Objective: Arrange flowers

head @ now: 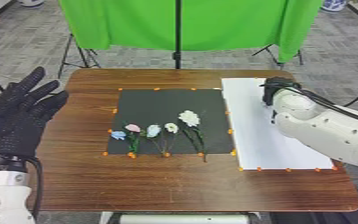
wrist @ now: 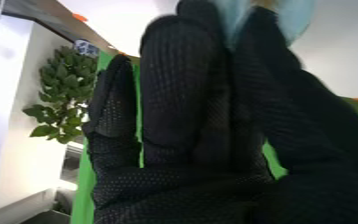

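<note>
Five flowers (head: 189, 118), head view; plant (wrist: 64, 95), wrist view.

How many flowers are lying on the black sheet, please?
5, left to right along the black sheet in the head view: blue flower, pink flower, pale blue flower, small white flower, large white flower.

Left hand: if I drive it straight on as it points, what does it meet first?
The left hand would probably meet the black stand beyond the far left corner of the table, though depth and height are unclear.
</note>
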Action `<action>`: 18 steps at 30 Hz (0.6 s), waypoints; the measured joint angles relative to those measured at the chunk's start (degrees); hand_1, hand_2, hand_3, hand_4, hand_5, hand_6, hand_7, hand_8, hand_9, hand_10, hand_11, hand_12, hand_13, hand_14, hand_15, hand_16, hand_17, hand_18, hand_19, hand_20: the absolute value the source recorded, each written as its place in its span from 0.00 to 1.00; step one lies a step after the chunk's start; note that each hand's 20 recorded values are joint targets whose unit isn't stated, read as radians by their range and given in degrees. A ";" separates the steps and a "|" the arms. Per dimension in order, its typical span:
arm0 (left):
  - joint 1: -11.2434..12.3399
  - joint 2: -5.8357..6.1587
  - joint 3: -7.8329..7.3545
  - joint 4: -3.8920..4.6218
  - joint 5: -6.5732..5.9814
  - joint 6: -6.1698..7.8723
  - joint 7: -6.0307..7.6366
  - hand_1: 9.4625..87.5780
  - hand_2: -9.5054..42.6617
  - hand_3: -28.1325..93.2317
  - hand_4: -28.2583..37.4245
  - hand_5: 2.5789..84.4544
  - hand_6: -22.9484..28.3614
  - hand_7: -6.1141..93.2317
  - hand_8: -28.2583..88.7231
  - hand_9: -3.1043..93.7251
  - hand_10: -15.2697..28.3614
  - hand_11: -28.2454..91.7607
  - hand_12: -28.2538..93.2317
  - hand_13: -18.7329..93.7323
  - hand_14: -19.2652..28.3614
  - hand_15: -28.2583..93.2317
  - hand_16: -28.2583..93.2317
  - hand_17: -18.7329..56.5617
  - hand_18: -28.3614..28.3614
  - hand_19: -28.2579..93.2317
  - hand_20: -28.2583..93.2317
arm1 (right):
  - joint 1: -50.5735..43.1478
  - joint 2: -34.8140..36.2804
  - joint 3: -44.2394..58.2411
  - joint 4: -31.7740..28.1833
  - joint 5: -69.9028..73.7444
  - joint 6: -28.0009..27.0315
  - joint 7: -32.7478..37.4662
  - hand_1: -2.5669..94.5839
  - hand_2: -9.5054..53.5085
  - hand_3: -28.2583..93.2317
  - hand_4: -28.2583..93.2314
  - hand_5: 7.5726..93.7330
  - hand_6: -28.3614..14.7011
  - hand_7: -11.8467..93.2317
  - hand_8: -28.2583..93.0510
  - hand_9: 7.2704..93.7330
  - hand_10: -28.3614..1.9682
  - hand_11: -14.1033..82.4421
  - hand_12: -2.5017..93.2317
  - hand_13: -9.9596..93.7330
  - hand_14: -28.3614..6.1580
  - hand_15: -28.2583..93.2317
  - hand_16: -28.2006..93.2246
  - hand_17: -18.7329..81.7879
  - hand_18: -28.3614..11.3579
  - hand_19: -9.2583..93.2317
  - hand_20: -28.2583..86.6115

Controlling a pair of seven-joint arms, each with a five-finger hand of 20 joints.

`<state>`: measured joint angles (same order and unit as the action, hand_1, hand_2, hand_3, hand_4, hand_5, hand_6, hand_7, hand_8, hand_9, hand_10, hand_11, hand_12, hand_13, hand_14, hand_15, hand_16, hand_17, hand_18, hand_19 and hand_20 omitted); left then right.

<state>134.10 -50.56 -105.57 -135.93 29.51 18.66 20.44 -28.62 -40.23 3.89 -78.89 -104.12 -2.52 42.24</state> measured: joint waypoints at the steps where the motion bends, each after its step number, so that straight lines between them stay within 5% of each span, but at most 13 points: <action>1: 0.01 -0.06 0.00 0.00 0.02 0.00 -0.02 0.15 0.34 0.86 0.00 0.40 0.63 0.18 0.17 0.34 0.78 0.44 0.32 0.39 0.98 0.67 0.14 0.16 0.93 0.75 0.28 | -0.62 0.01 0.88 -0.10 -0.29 -0.83 0.05 0.60 0.00 0.80 0.00 0.84 0.79 0.39 0.22 1.00 0.81 0.27 0.37 0.90 0.81 0.73 0.38 0.60 0.33 1.00 0.40; 4: 0.15 -0.29 -0.03 -0.01 0.04 0.00 -0.03 0.15 0.34 0.87 0.00 0.40 0.63 0.18 0.17 0.34 0.78 0.44 0.32 0.39 0.98 0.67 0.14 0.16 0.93 0.75 0.28 | -1.18 0.23 0.36 -0.43 -0.85 0.22 0.08 0.60 0.00 0.81 0.00 0.85 0.78 0.38 0.23 1.00 0.82 0.28 0.36 0.91 0.82 0.73 0.38 0.61 0.33 1.00 0.41; 11: 0.83 -0.61 -0.21 -0.25 0.06 0.01 -0.09 0.15 0.34 0.87 0.00 0.40 0.63 0.18 0.17 0.34 0.78 0.44 0.32 0.39 0.98 0.67 0.14 0.16 0.93 0.75 0.28 | -1.48 1.95 -3.63 -2.63 -2.04 15.21 0.58 0.59 0.00 0.83 0.00 0.87 0.76 0.38 0.23 1.00 0.80 0.31 0.36 0.92 0.83 0.73 0.38 0.62 0.33 1.00 0.42; 18: 1.50 -0.65 -0.44 -0.39 0.06 0.06 -0.11 0.15 0.34 0.86 0.00 0.40 0.63 0.18 0.17 0.34 0.78 0.44 0.32 0.39 0.98 0.67 0.14 0.16 0.93 0.75 0.28 | -5.68 3.92 2.67 -11.44 -5.75 19.26 2.02 0.60 0.00 0.84 0.00 0.88 0.73 0.36 0.24 1.00 0.79 0.32 0.35 0.93 0.82 0.73 0.38 0.63 0.31 1.00 0.44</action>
<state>135.59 -51.22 -106.00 -136.32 29.57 18.71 20.33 -34.30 -36.31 6.56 -90.33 -109.87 16.73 44.25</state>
